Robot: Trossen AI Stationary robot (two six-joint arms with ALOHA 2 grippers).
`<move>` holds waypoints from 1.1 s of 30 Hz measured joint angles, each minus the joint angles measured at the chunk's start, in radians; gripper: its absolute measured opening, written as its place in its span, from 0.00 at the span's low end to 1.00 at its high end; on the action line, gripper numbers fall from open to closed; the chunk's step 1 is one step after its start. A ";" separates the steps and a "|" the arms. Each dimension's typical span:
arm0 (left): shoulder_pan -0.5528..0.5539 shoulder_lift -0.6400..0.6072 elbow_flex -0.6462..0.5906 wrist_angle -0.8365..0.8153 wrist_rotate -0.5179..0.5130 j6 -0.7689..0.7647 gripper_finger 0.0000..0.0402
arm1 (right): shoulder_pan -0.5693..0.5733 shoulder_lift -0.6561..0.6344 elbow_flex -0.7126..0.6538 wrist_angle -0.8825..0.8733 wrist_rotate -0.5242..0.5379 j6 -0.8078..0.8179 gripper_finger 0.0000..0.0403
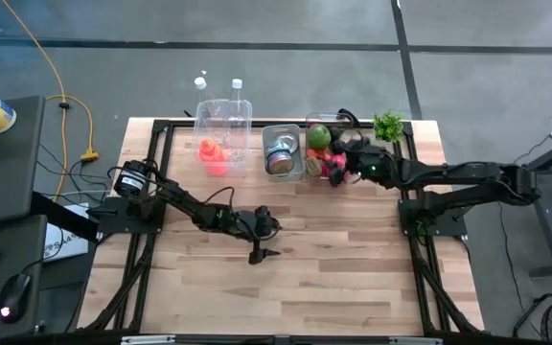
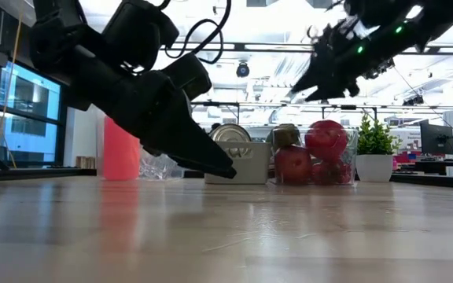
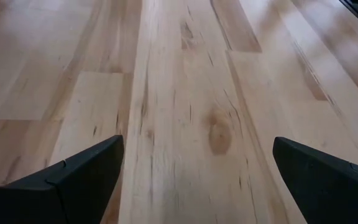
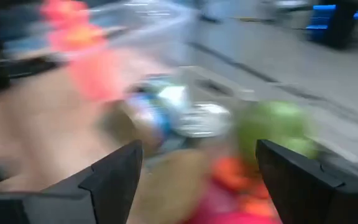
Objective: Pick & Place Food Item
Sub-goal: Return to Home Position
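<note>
A clear bin of food (image 1: 312,123) stands at the table's far side and holds a green fruit (image 1: 318,135) (image 4: 272,130), red fruits (image 2: 326,140) and pink pieces. My right gripper (image 1: 336,172) (image 4: 197,155) hovers open above that bin's near edge and touches nothing; in the low view it is high up (image 2: 321,82). Beside it, a bin holds a tin can (image 1: 279,153) (image 4: 173,112). My left gripper (image 1: 262,254) (image 3: 197,149) is open, low over bare wood at the table's middle, its fingertips close to the surface (image 2: 225,170).
A third clear bin with an orange-pink item (image 1: 212,155) (image 2: 121,149) stands left of the can. A small potted plant (image 1: 387,125) (image 2: 374,153) sits right of the fruit bin. Two bottles (image 1: 237,88) lie at the far edge. Bare wood (image 1: 333,278) fills the near half.
</note>
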 joint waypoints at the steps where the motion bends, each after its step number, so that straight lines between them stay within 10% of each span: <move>1: 0.000 0.000 0.000 0.002 0.000 0.001 0.99 | 0.022 -0.013 0.000 -0.001 -0.045 -0.003 0.75; 21: -0.052 -0.128 0.000 -0.093 -0.119 0.000 0.92 | 0.616 -0.128 -0.014 -0.096 0.276 0.003 0.74; 33: -0.175 -0.606 0.000 -0.527 -0.348 -0.022 0.47 | 0.702 -0.128 -0.014 -0.053 0.007 0.000 0.74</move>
